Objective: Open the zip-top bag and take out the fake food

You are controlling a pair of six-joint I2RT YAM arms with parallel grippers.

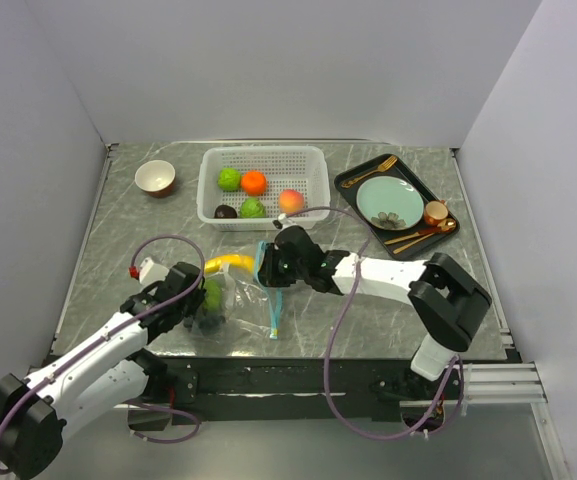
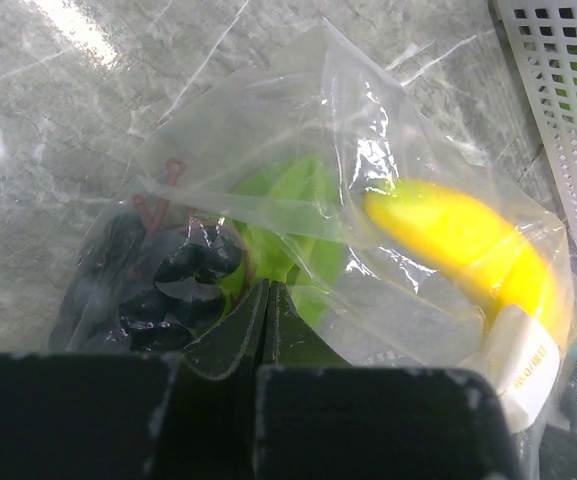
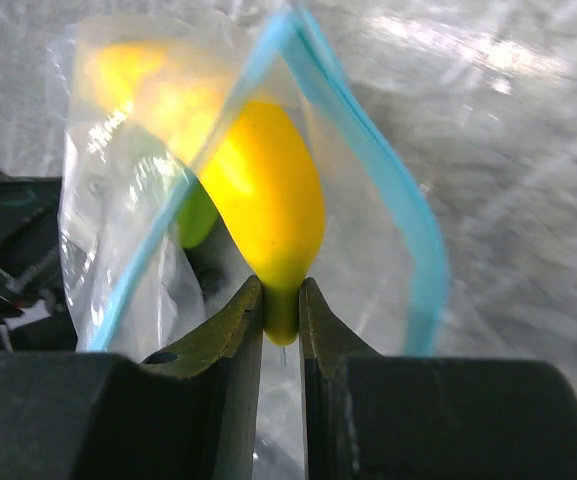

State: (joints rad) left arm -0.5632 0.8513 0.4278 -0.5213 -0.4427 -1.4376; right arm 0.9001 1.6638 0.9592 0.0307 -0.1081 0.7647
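Note:
The clear zip-top bag (image 1: 240,300) lies at the table's near middle, its teal zip strip (image 1: 273,292) parted at the mouth. Inside it are dark grapes (image 2: 158,280), a green fruit (image 2: 298,200) and part of a yellow banana (image 2: 458,240). My left gripper (image 1: 194,305) is shut on the bag's plastic at its closed end (image 2: 267,287). My right gripper (image 1: 270,265) is at the bag's mouth, shut on the banana's tip (image 3: 281,300). The zip strip (image 3: 408,220) loops around the banana (image 3: 263,190). Orange (image 1: 254,182), peach (image 1: 290,201), two green fruits and a dark piece (image 1: 226,211) lie in the basket.
The white perforated basket (image 1: 264,151) stands at the back middle. A black tray (image 1: 352,186) with a pale-green plate (image 1: 389,202), gold cutlery and a small cup (image 1: 435,212) is at the back right. A small bowl (image 1: 155,177) is at the back left.

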